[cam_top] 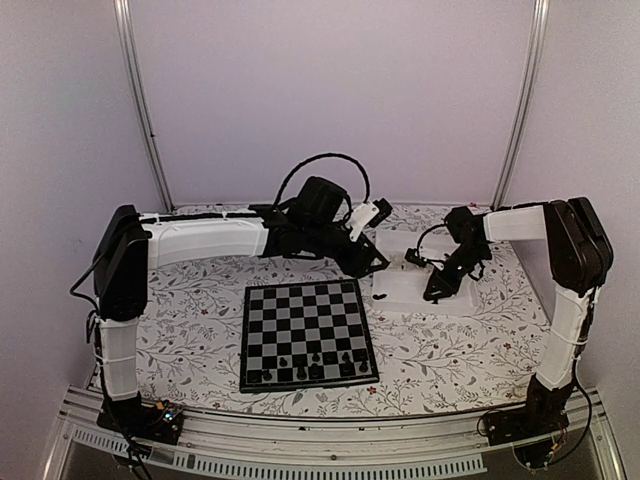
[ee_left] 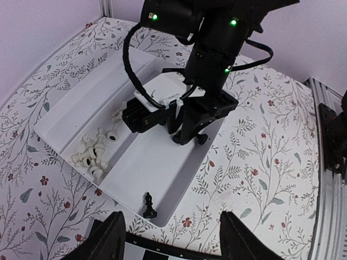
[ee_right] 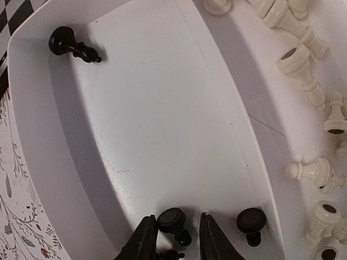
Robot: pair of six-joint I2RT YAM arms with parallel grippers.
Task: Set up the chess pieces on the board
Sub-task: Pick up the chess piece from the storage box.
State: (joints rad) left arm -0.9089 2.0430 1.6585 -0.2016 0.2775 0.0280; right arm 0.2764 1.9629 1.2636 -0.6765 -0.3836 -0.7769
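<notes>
**Black piece straddled by right hand in the tray**

The right hand (ee_right: 176,225) was lowered into the white tray (ee_right: 162,108), which sat on the desk (cam_top: 200,300) just beside the board (cam_top: 300,310). Its fingers were held narrowly apart on either side of a toppled black piece (ee_right: 171,219). The piece lay close against one finger and a gap was seen at the other, so it was not judged to be clamped.

The round base of the piece was turned up toward the wrist camera. Its long axis was judged to run along the slot between the fingers, not across it, so a closing would take it by the sides. A second black piece (ee_right: 251,221) lay just outside the fingers, on the side of the white pieces (ee_left: 95,151), which were heaped in the tray's other compartment.

The left hand (ee_left: 176,238) was held wide apart and empty, above the tray's edge nearest the board. A lone black piece (ee_left: 148,206) lay in that corner, just ahead of it and well apart from the right hand. That piece was judged the left arm's to take.
</notes>
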